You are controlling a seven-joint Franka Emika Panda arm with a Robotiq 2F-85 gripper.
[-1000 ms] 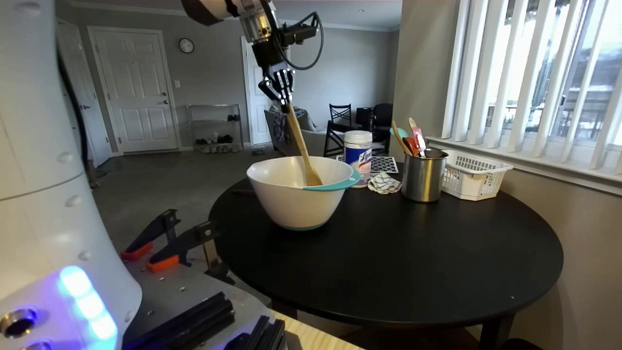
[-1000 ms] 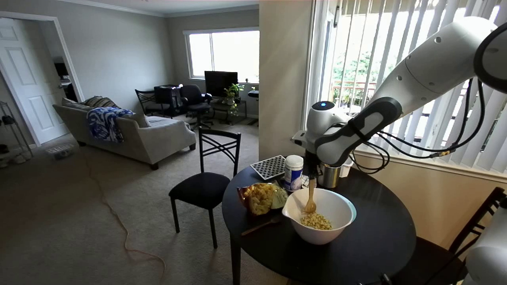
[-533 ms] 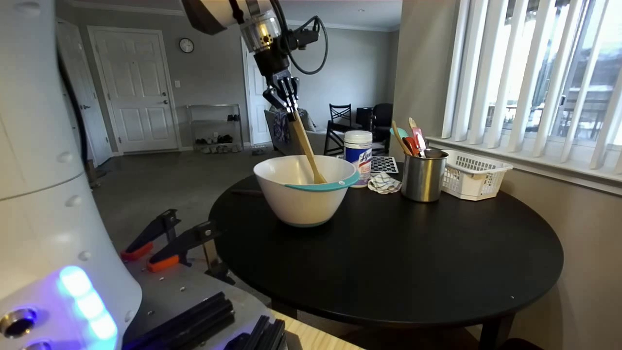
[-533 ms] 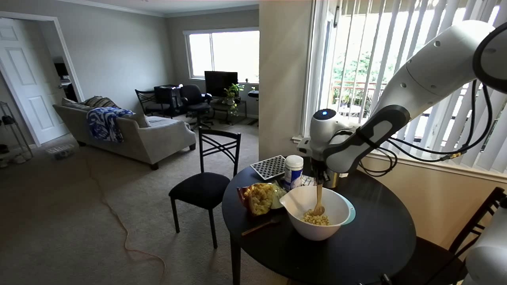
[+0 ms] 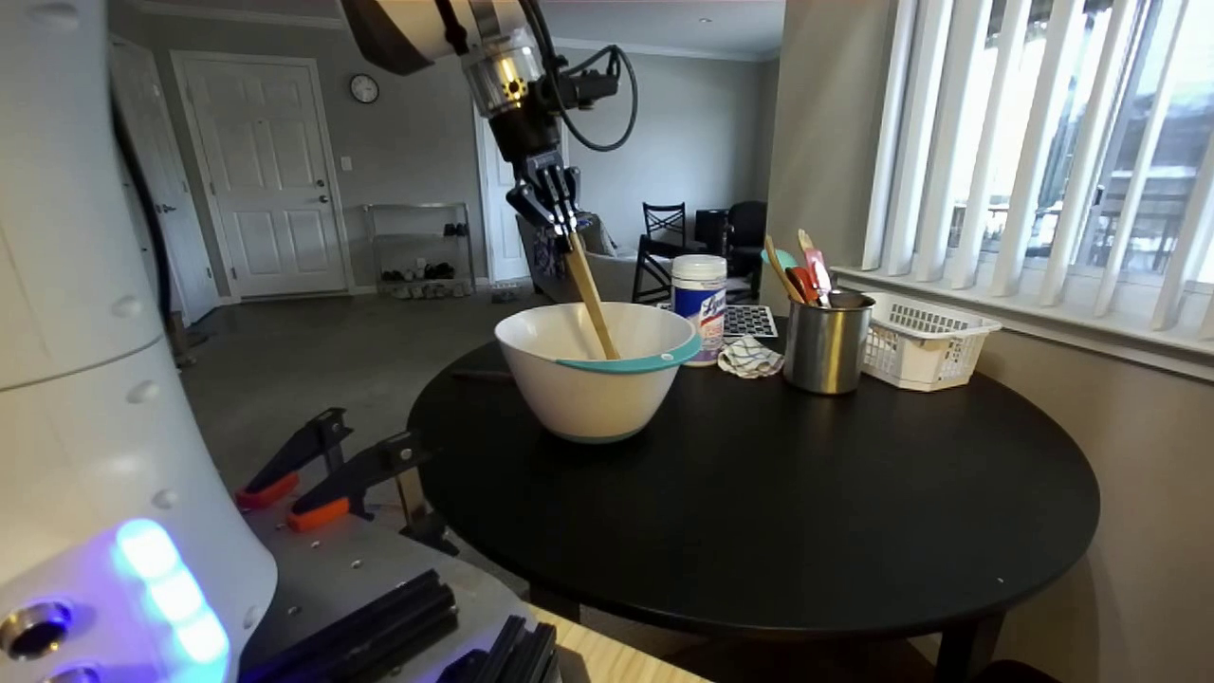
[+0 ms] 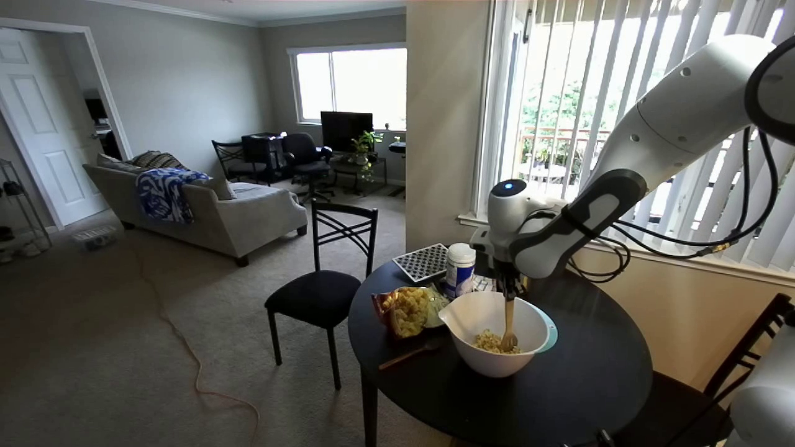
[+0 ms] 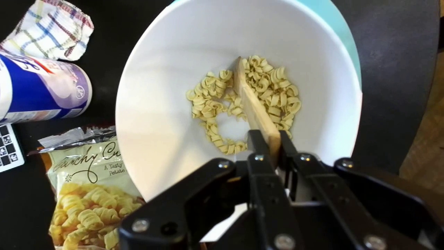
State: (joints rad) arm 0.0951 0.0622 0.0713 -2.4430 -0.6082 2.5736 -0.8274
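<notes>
My gripper [image 7: 270, 141] is shut on the handle of a wooden spoon [image 7: 256, 107], its black fingers [image 7: 258, 140] on either side. The spoon slants down into a white mixing bowl [image 7: 156, 86] with a teal grip on its rim. Pale yellow curls [image 7: 277, 93] cover part of the bowl's bottom, and the spoon's head stands edge-on among them. In both exterior views the gripper [image 5: 566, 228] hangs above the bowl [image 5: 588, 408]; the spoon's lower end is hidden behind the rim in an exterior view, but shows among the curls [image 6: 487, 341] in an exterior view.
Beside the bowl lie an open snack bag [image 6: 407, 310] and a dark utensil [image 6: 404, 357]. A wipes canister [image 5: 699, 304], checked cloth [image 5: 749, 359], steel utensil pot [image 5: 825, 351] and white basket [image 5: 925, 346] stand farther along the round black table [image 5: 806, 512]. A chair [image 6: 320, 295] adjoins it.
The gripper and spoon have come lower, and the spoon's head has swept across the curls. The bowl shifted slightly on the table, mostly in the first half second.
</notes>
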